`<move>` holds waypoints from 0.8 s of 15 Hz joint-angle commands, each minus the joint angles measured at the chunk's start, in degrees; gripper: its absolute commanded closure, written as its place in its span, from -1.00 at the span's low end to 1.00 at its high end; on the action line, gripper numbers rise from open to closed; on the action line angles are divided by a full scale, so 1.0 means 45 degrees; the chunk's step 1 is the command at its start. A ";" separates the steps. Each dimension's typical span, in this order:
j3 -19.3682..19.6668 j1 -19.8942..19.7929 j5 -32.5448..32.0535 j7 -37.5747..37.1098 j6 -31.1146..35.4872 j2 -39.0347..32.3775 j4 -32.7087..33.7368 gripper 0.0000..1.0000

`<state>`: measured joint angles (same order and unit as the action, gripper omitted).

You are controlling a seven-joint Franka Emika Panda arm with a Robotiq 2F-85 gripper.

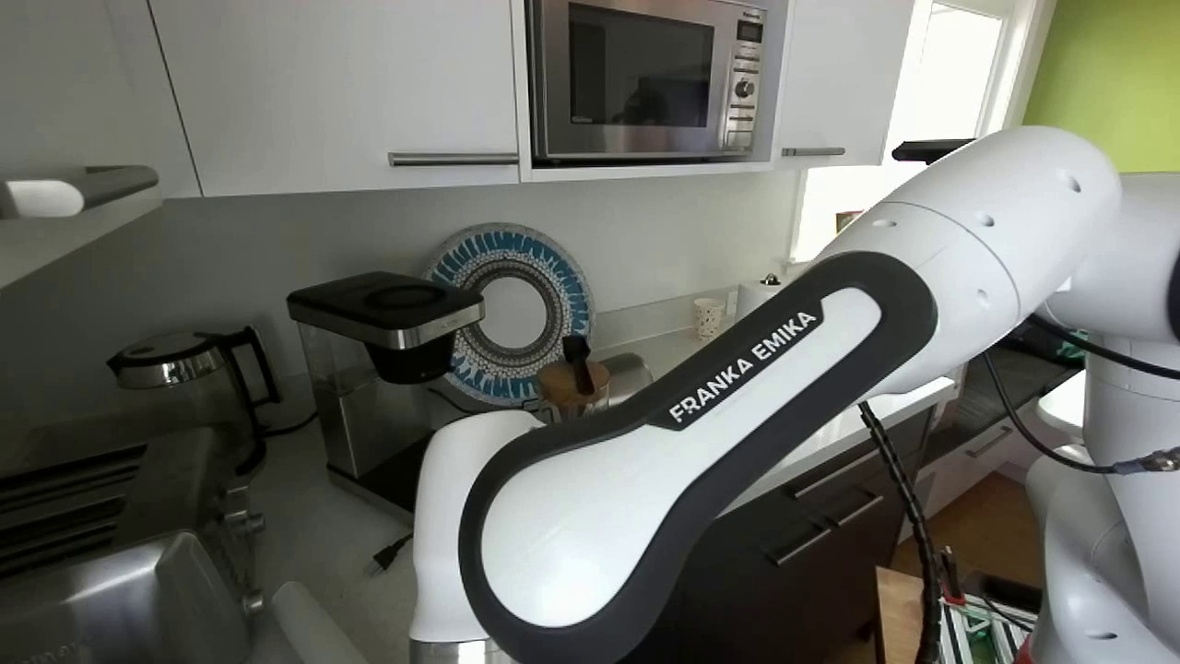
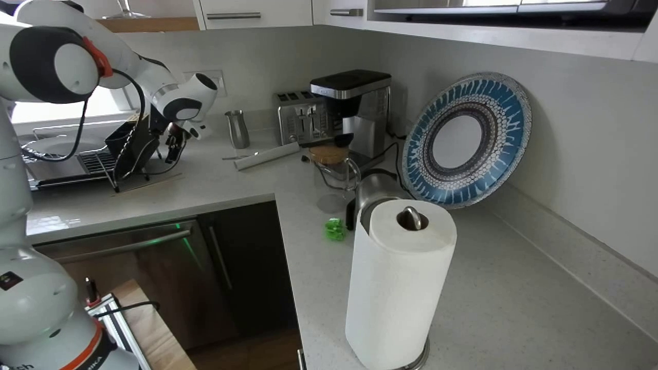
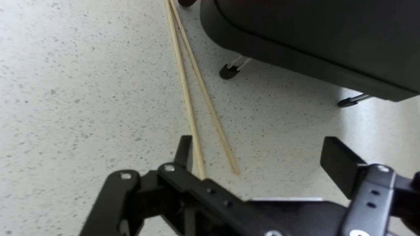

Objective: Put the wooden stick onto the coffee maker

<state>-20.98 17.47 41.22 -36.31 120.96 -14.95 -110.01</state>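
Observation:
Two thin pale wooden sticks [image 3: 183, 75] lie on the counter in the wrist view, close together at the top and spread apart lower down. They show faintly in an exterior view [image 2: 151, 184]. My gripper [image 3: 259, 147] is open and empty above the counter. Both sticks show between its fingers, one close beside the left finger, its near end hidden by the gripper. The gripper [image 2: 172, 151] is small and dark in an exterior view. The black coffee maker [image 1: 396, 318] with silver top edge stands far from it against the wall, also seen in an exterior view [image 2: 352, 85].
A black holder [image 3: 295, 42] on wire feet stands right beside the sticks, by the dish rack [image 2: 67, 177]. A white roll [image 2: 267, 155], metal cup [image 2: 237, 129], toaster [image 2: 303, 121] and lidded glass pot [image 2: 329, 155] stand toward the coffee maker. A glass jug [image 1: 175, 369] is behind the toaster.

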 commanded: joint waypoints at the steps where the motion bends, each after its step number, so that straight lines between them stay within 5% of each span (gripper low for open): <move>1: 0.0703 0.0741 -0.1690 -0.2583 -0.1315 -0.0661 0.0829 -1.00; 6: 0.0653 0.0738 -0.1680 -0.2255 -0.0992 -0.0596 0.0769 -1.00; 12: 0.1093 0.1125 -0.3917 -0.2920 -0.1575 -0.2648 0.2802 -1.00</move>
<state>-16.94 21.02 26.90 -48.90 116.63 -21.79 -102.85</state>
